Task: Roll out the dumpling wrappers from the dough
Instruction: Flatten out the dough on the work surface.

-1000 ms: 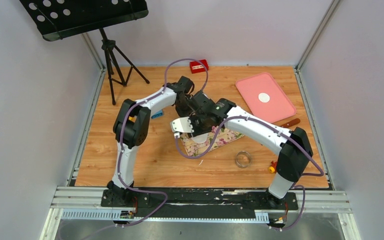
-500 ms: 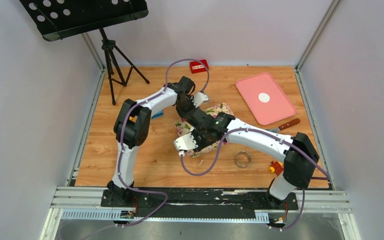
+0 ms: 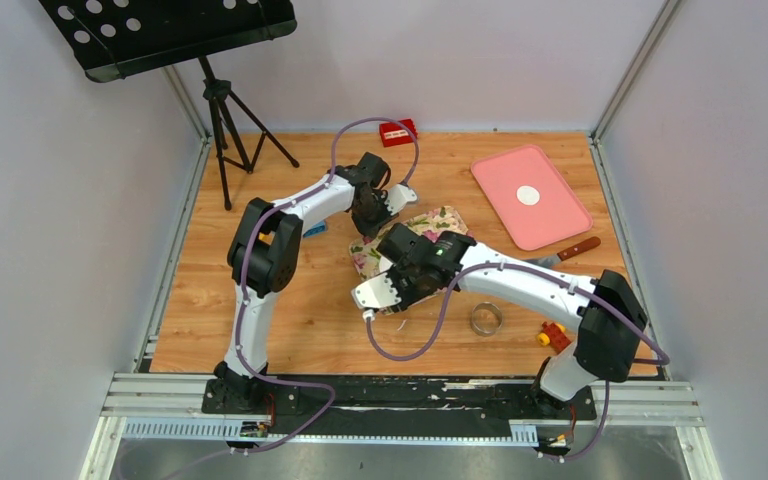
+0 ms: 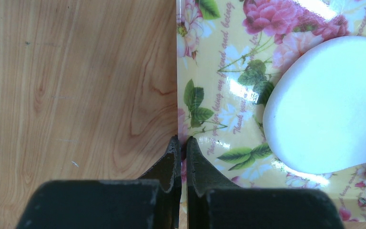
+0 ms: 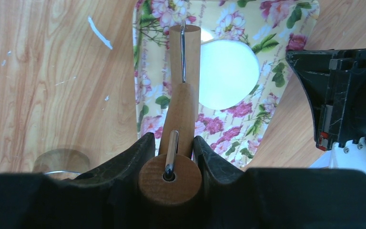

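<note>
My right gripper (image 5: 172, 139) is grasping the wooden rolling pin (image 5: 185, 62) by its handle. The left gripper (image 4: 181, 143) is clenched, its tips at the edge of the floral mat (image 4: 219, 71). Both arms are bending low over this mat. The dough (image 4: 329, 105), a flattened oval, is lying on it beside the pin. One dumpling wrapper (image 3: 528, 195) is resting on the pink tray (image 3: 555, 220), well apart.
</note>
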Controlling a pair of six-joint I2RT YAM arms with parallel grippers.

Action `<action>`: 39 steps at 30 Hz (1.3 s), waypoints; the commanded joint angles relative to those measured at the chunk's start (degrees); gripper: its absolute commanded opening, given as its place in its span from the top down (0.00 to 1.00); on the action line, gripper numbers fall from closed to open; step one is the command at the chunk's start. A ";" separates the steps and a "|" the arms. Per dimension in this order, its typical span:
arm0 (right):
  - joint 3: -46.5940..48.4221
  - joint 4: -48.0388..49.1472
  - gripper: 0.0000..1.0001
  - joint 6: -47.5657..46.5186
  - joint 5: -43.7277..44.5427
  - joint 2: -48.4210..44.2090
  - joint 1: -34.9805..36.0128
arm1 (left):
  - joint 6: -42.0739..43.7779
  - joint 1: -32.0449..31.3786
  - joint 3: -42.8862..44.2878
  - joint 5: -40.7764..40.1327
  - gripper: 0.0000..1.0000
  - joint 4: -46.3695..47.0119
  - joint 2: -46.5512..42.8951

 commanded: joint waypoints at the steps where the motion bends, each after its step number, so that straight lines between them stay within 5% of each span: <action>1: -2.57 -12.72 1.00 3.14 -5.09 0.33 0.78 | 1.90 -0.97 -1.19 -0.46 1.00 -1.57 -0.09; 12: 1.41 4.71 1.00 2.00 5.29 -4.87 -3.74 | 1.73 -1.04 -1.41 -0.41 1.00 -1.49 -0.45; 23: 2.89 12.51 1.00 -3.26 3.52 -0.81 -8.81 | 1.55 -1.28 -1.41 -0.18 1.00 -1.37 -0.71; 39: -7.71 2.63 1.00 -5.74 -0.91 -1.16 -8.92 | 1.55 -1.53 -1.76 -0.28 1.00 -1.31 -1.80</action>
